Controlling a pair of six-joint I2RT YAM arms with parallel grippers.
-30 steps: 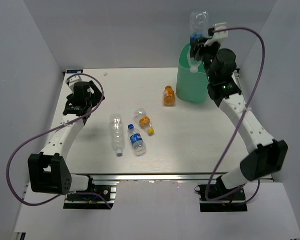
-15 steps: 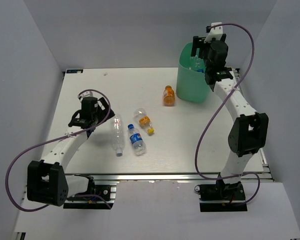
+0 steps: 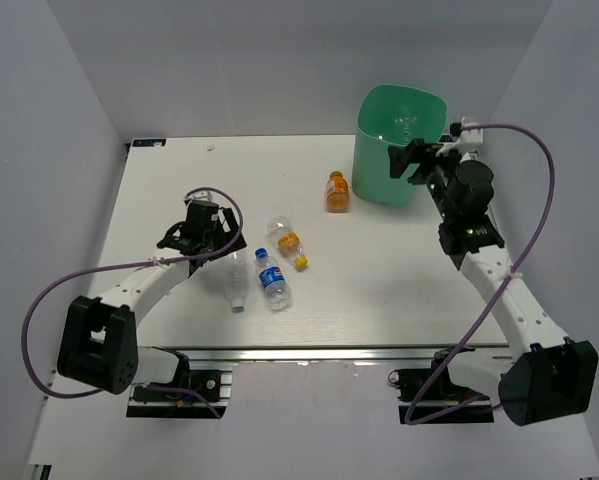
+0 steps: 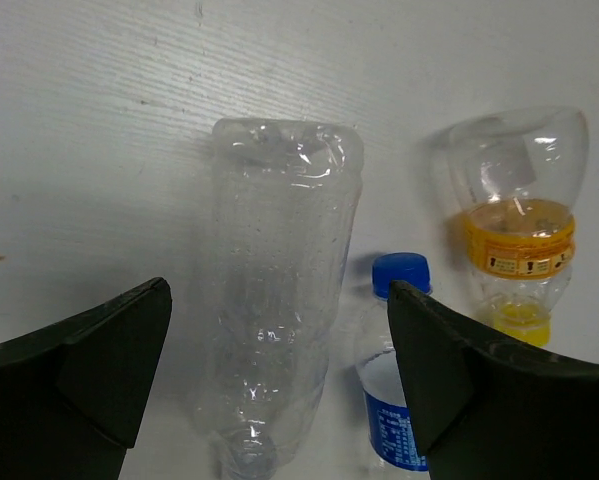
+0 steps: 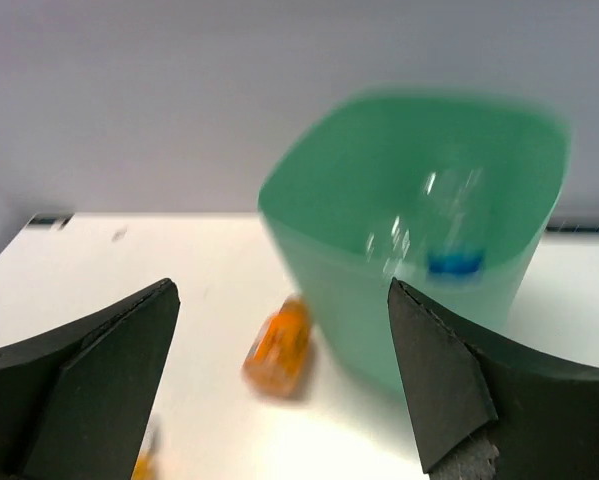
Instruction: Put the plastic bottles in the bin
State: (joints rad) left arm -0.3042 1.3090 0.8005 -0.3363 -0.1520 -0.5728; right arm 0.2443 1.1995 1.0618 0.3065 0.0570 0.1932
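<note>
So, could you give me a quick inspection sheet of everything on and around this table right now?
Surface: white table, a few tiny specks.
Job's things: mint-green bin upright at the far right, with a blurred clear bottle inside; short orange bottle near it; orange-label bottle, blue-label bottle and plain clear bottle lying mid-table.
Clutter: nothing seen.
Fingers: left fingers open, one on either side of the plain clear bottle, not gripping; right fingers open, empty, facing the bin.
Cables: a purple cable loops off each arm.
Surroundings: plain pale walls on three sides.
</note>
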